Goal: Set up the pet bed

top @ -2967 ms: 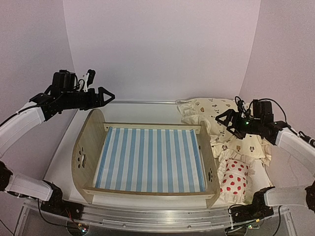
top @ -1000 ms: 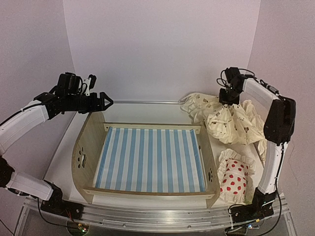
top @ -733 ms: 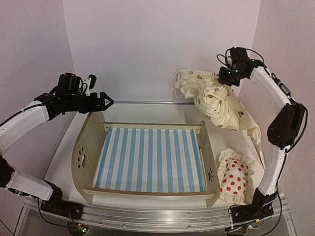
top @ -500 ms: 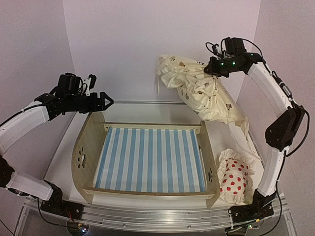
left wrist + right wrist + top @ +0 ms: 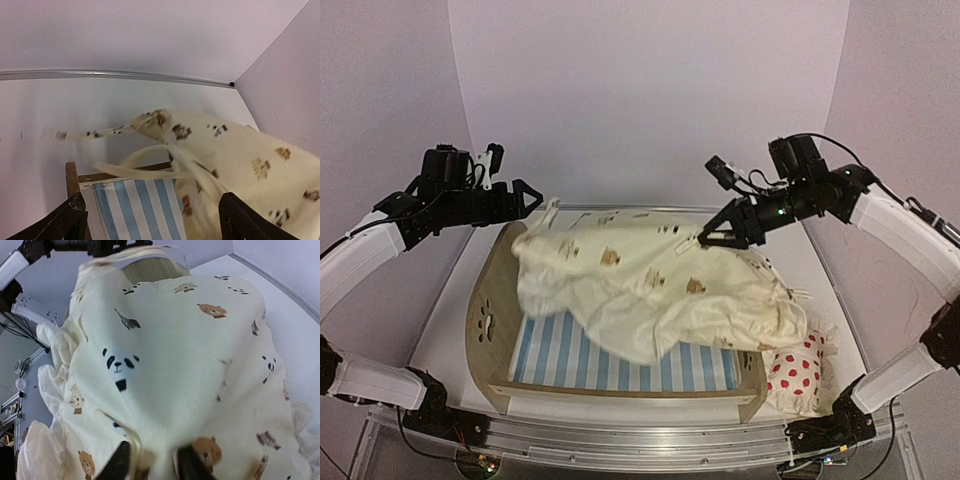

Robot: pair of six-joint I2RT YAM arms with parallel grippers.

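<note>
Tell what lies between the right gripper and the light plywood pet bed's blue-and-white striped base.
The cream animal-print cushion, spread over the pet bed up to the right gripper; the top external view shows it.

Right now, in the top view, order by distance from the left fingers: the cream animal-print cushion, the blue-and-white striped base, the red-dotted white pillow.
1. Cream animal-print cushion, corner beside the left fingers.
2. Blue-and-white striped base, showing under the cushion.
3. Red-dotted white pillow, far across on the right side.
</note>
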